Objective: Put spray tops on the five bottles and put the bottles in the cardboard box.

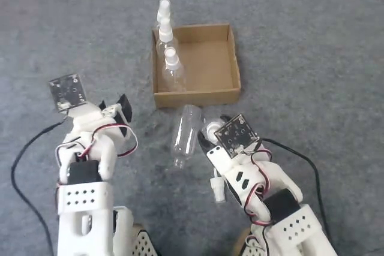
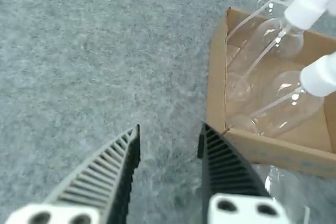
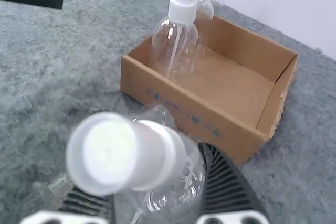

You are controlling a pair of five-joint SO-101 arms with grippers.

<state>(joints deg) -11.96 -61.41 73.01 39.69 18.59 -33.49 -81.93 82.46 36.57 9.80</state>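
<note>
The table covering (image 1: 312, 58) is mottled grey. The cardboard box (image 1: 198, 97) is brown. Bottles (image 1: 173, 75) are clear, their spray tops (image 1: 171, 56) white. The left gripper (image 2: 169, 140) is black and ribbed. The blurred cap (image 3: 113, 150) on another bottle (image 3: 173, 187) seems translucent white.

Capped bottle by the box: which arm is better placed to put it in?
Right, probably: its end effector holds the capped bottle near the cardboard box; the left end effector is open and empty.

Brown cardboard box (image 1: 198, 97) holds three upright, white-sprayer-topped clear plastic bottles (image 1: 174, 76); outside, a topless bottle (image 1: 185, 133) lies beside a capped bottle (image 3: 163, 182)
</note>
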